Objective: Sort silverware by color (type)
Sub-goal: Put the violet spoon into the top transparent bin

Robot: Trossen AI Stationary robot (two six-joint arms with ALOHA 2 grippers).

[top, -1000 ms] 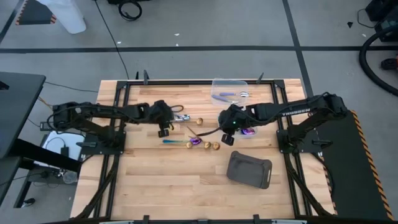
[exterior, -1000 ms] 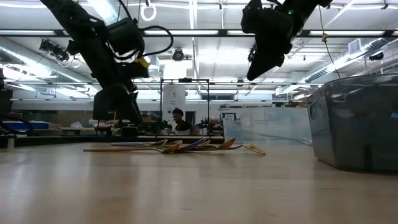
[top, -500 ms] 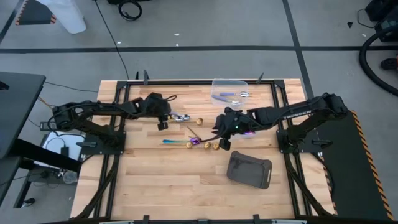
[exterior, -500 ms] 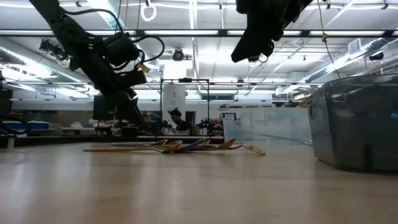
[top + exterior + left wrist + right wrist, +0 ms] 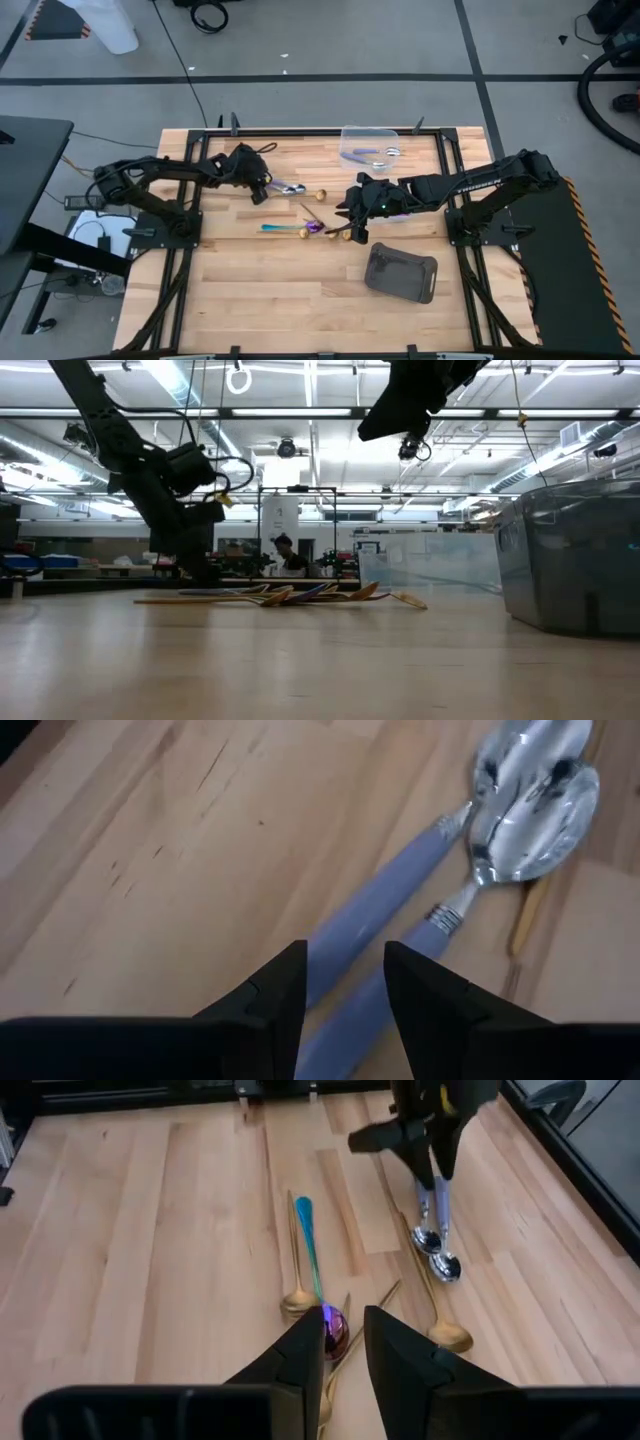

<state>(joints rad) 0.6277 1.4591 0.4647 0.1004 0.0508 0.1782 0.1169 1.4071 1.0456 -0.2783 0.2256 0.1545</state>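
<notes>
Two lilac-handled spoons (image 5: pixel 470 870), four gold spoons (image 5: pixel 437 1330), one iridescent spoon (image 5: pixel 315 1285), one grey tray (image 5: pixel 401 273)

Two lilac-handled spoons (image 5: pixel 470 870) lie flat and side by side on the bench, handles nearly parallel and touching or almost so, shiny silver bowls overlapping at one end; from above this pair (image 5: pixel 288 188) sits at about 11 o'clock from the main cluster. That cluster holds an iridescent spoon (image 5: pixel 312 1260) with a teal handle and purple bowl, lying flat, with slim gold spoons (image 5: pixel 438 1315) fanned around it, one gold bowl (image 5: pixel 296 1302) just beside the purple bowl. From above the cluster (image 5: pixel 318 228) lies near the bench's middle. More lilac pieces (image 5: pixel 372 153) rest at about 1 o'clock from it
</notes>
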